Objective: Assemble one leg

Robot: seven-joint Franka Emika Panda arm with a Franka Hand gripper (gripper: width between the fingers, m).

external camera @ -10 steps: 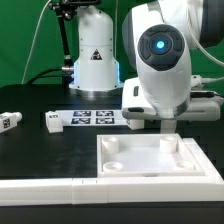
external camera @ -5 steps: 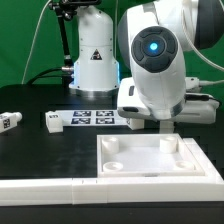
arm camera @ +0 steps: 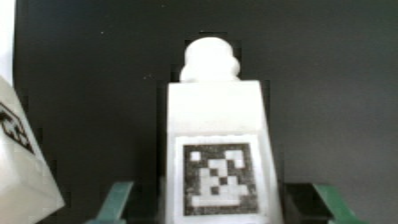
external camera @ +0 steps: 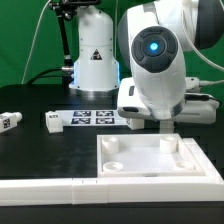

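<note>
Nearest, at 5 o'clock of the exterior view: the square tray (external camera: 150,168), flat on the black table (external camera: 40,150). One round socket showing in each corner; near edge cut off by the frame.

Just behind the tray's far rim, at about 3 o'clock: the arm (external camera: 155,60), its bulky wrist hanging low and covering nearly everything under it. From this side, no sight of the fingers and only a bit of the leg.

From the wrist camera, much clearer. The leg (arm camera: 217,130) very close, lying lengthwise away from the lens, tag face toward it, rounded peg at the far end. The gripper (arm camera: 224,203) around the tagged end, one green finger (arm camera: 121,200) at each side, with a thin dark strip on both sides. Clamped on the leg, not only standing loose around it.

Probably the pick-up or carrying step. Next move, as a guess: confirm a firm hold, bring the peg end over a tray socket, keep the leg straight, lower slowly.

At the wrist picture's border, a white tagged edge (arm camera: 18,150), cut off; not possible to name.

Farther, at 9 o'clock of the exterior view: the marker board (external camera: 90,117), a small tagged piece (external camera: 52,120) just beside it, a second small piece (external camera: 9,120) at the frame edge. Too small to identify. Farthest, at 11 o'clock: a white housing (external camera: 95,60) with a triangle mark.
</note>
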